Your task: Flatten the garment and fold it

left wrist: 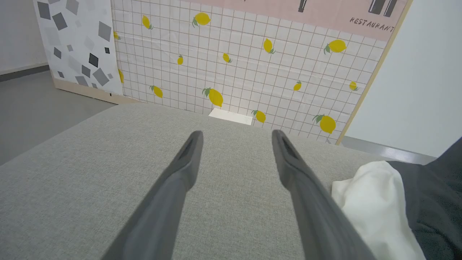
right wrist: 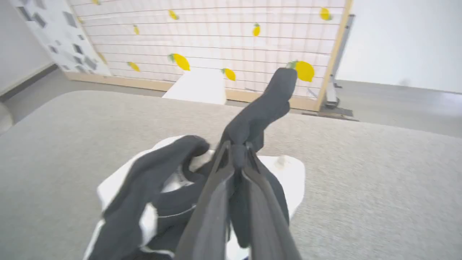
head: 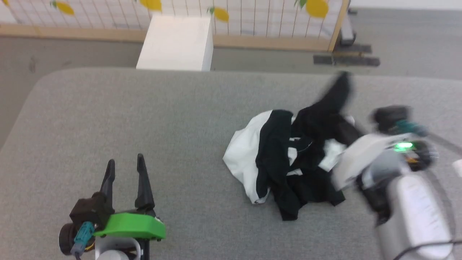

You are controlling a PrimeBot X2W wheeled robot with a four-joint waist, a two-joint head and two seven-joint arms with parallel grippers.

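The garment (head: 278, 159) lies crumpled in a heap on the right half of the grey table, white body and black sleeves tangled; its chest print is hidden. My right gripper (right wrist: 236, 150) is shut on a black sleeve (right wrist: 263, 104), which sticks up and flops beyond the fingertips. In the head view that sleeve (head: 337, 94) rises blurred above the heap, next to my right arm. My left gripper (head: 124, 166) stands open over bare table at the lower left, well apart from the garment. In the left wrist view, the garment's white edge (left wrist: 375, 202) lies right of the open fingers.
The grey padded table (head: 144, 126) has free room across its left and middle. A white box (head: 177, 43) stands on the floor behind its far edge. A lemon-print screen (left wrist: 252, 61) closes the back.
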